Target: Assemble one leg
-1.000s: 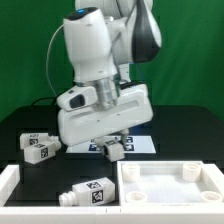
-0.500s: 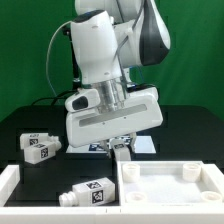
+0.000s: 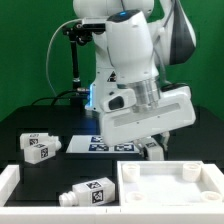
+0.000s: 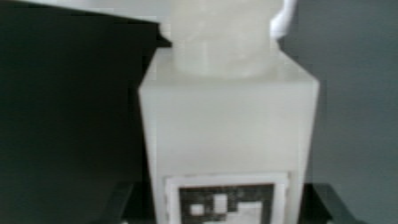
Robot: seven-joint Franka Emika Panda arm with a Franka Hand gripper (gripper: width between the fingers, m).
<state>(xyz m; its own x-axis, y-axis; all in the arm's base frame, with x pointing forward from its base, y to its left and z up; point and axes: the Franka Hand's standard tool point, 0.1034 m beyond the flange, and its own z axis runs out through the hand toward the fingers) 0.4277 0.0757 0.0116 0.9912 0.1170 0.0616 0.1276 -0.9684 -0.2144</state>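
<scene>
Between the fingers: the leg (image 3: 153,150) is clamped by the gripper (image 3: 151,143), whose fingers are drawn narrow against its sides. It is moved along at table (image 3: 60,170) level, just behind the far wall of the tray-like part (image 3: 186,193).
Wrist view: the frame is filled by the leg (image 4: 222,120), with a tag turned toward the camera; the finger pads themselves cannot be made out.
Done: one leg is judged to have been grasped and brought to the tray-like part.
Left: no socket has yet been entered, so insertion and tightening are judged to remain. Three other legs are left lying on the table.
Changed: since half a second ago, gripper and leg have been shifted toward the exterior view's right, off the marker board (image 3: 105,144).
</scene>
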